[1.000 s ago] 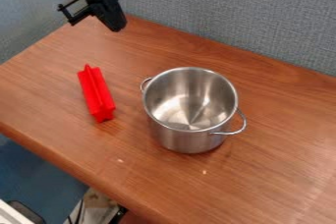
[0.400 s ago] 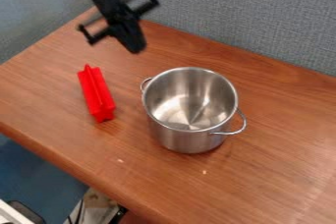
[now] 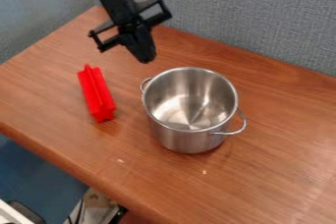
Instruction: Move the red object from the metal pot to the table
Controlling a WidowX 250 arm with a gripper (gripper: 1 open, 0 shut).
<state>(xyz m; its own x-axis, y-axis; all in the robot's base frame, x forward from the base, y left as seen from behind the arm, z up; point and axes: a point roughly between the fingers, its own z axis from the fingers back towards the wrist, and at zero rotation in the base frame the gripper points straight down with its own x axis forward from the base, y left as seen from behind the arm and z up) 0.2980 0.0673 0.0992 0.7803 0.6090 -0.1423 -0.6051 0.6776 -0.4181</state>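
The red object (image 3: 96, 92), a long bright red bar, lies flat on the table (image 3: 276, 159) to the left of the metal pot (image 3: 194, 108). The pot stands upright with nothing inside it. My gripper (image 3: 141, 51) hangs above the table behind the pot, its dark fingers pointing down and drawn together with nothing between them. It is well apart from the red bar and a little above the pot's far left rim.
A grey-blue wall (image 3: 250, 7) runs behind the table. The table's front edge (image 3: 79, 164) drops off to the floor at lower left.
My gripper has moved right and down, from the upper left toward the space just behind the pot. The red bar and the pot have not moved.
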